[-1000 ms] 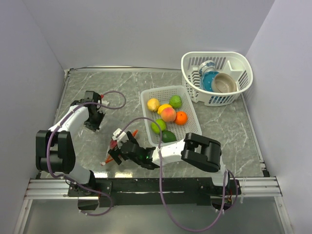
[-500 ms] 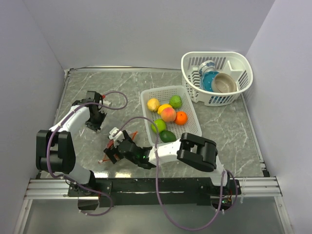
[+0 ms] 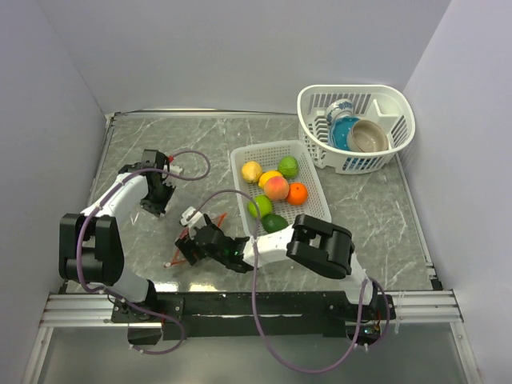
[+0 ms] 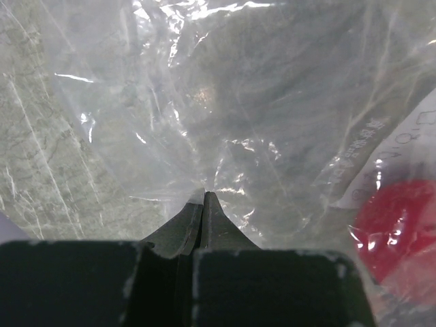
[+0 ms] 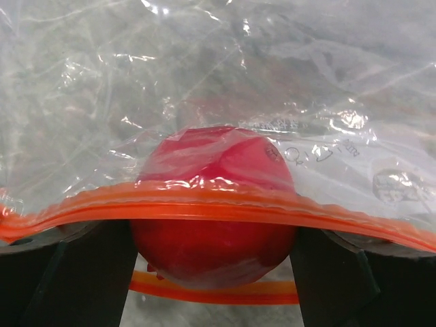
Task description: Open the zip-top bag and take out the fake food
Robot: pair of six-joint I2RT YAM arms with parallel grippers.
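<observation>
While holding the zip-top bag (image 4: 272, 102) by a fold of its film, with the left gripper (image 4: 204, 194) pressed together on it, pull gently away to tension the mouth. Bag lying on the table (image 3: 360, 224) between the two arms. Right gripper (image 5: 211, 252) spread either side of the red fruit (image 5: 211, 163), right at the orange zip strip (image 5: 204, 204) — cannot tell whether touching or already gripping. Close across the widest part, avoid trapping plastic, then draw straight back out — slowly, low over the table.
</observation>
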